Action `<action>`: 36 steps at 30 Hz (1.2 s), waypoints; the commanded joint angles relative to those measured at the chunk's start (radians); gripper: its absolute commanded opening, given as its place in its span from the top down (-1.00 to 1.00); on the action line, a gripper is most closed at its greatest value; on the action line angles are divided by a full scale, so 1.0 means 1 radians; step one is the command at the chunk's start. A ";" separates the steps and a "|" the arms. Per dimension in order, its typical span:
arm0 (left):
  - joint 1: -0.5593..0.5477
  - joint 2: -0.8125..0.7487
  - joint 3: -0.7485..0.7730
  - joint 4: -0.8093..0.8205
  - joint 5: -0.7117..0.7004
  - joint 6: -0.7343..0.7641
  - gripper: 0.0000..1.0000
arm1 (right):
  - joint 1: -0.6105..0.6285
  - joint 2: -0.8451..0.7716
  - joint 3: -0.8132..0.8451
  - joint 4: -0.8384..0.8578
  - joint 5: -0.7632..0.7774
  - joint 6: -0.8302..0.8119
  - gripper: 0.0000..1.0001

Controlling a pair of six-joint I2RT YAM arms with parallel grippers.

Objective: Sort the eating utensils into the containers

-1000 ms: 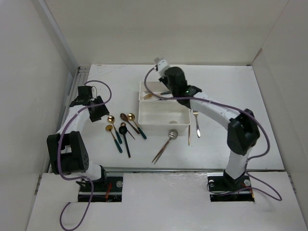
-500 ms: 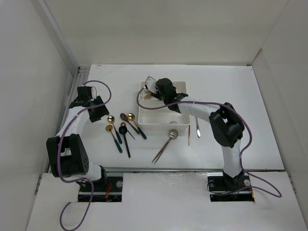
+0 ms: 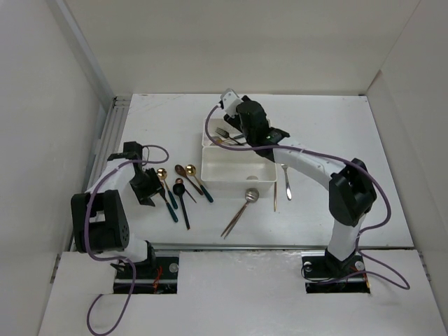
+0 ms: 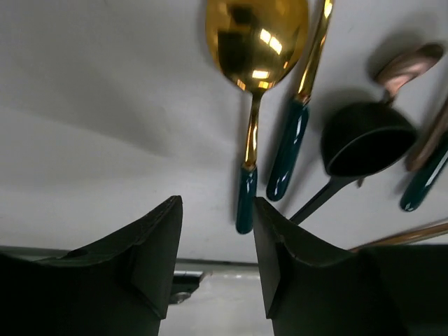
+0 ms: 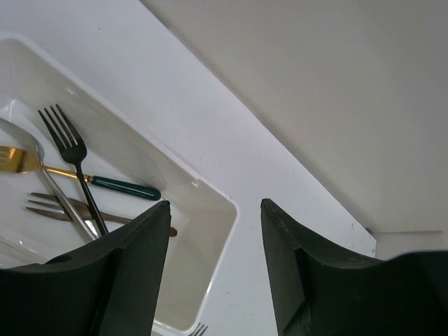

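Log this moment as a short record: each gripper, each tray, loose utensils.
left gripper: open, empty, just short of the gold spoon with the green handle
right gripper: open, empty, above the far tray
far tray contents: black fork, gold fork with green handle, at least two more pieces
near tray: nothing visible inside
loose utensils: spoon cluster left of near tray; silver spoon in front; silver fork and gold piece to its right

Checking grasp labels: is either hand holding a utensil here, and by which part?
Nothing is held. The left hand is open near a gold spoon; the right hand is open above the tray.
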 commanded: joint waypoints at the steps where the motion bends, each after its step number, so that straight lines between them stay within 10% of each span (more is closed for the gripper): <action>1: -0.043 0.007 -0.046 -0.105 0.027 -0.022 0.18 | 0.000 -0.043 -0.022 0.047 0.016 0.062 -0.19; 13: -0.122 0.136 -0.046 -0.023 0.022 -0.041 0.13 | -0.018 -0.121 -0.105 0.047 0.107 0.055 -0.19; 26: -0.050 0.285 0.042 -0.003 -0.047 -0.031 1.00 | -0.058 -0.221 -0.123 0.047 0.176 0.015 -0.17; 36: -0.041 0.217 0.554 -0.003 -0.211 0.234 1.00 | -0.076 -0.266 -0.080 0.047 0.150 0.093 -0.17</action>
